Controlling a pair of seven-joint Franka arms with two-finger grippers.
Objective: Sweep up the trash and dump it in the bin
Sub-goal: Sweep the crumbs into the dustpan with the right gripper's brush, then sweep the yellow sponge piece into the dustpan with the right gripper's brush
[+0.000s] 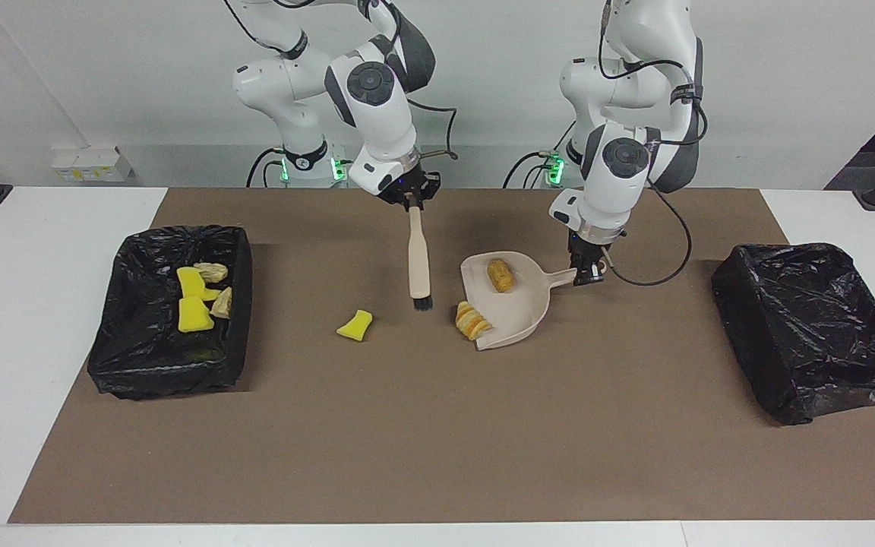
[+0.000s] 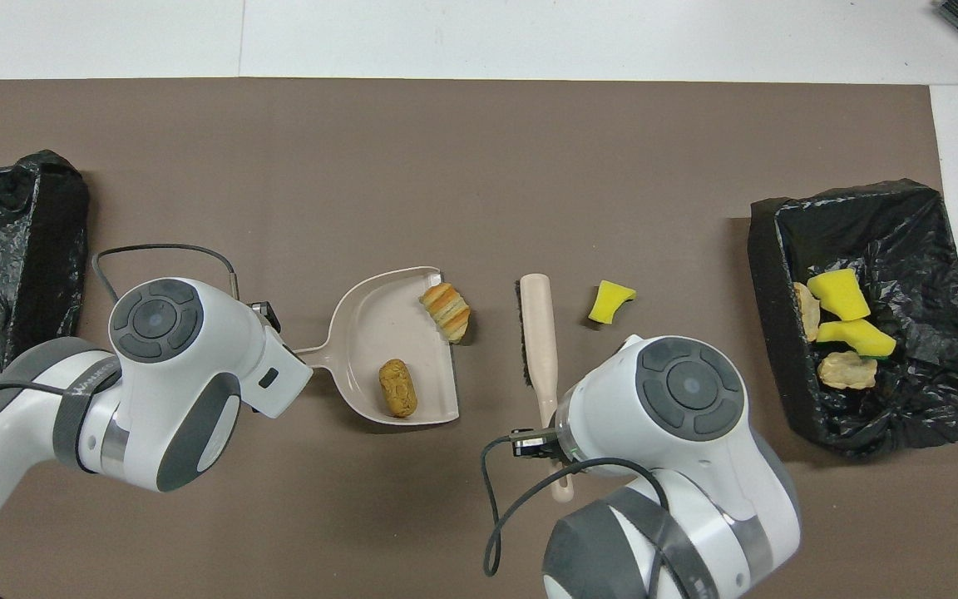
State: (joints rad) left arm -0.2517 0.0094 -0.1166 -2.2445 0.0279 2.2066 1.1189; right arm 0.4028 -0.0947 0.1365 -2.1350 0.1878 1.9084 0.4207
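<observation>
Gripping the brush (image 1: 419,262) by its handle tip, my right pincer (image 1: 412,199) hangs it bristles-down over the brown mat (image 1: 437,425), between a yellow sponge bit (image 1: 355,325) and the beige dustpan (image 1: 517,315). My left pincer (image 1: 585,273) is clamped on the dustpan's handle, the pan flat on the mat with its mouth toward the brush. One orange bread lump (image 1: 500,275) lies inside the pan; a striped bread lump (image 1: 472,320) sits at its lip. Four more pieces of trash (image 1: 196,298) already lie in the black-lined bin (image 1: 172,376) at the right arm's end. A second black-lined bin (image 1: 810,334) stands at the left arm's end.
</observation>
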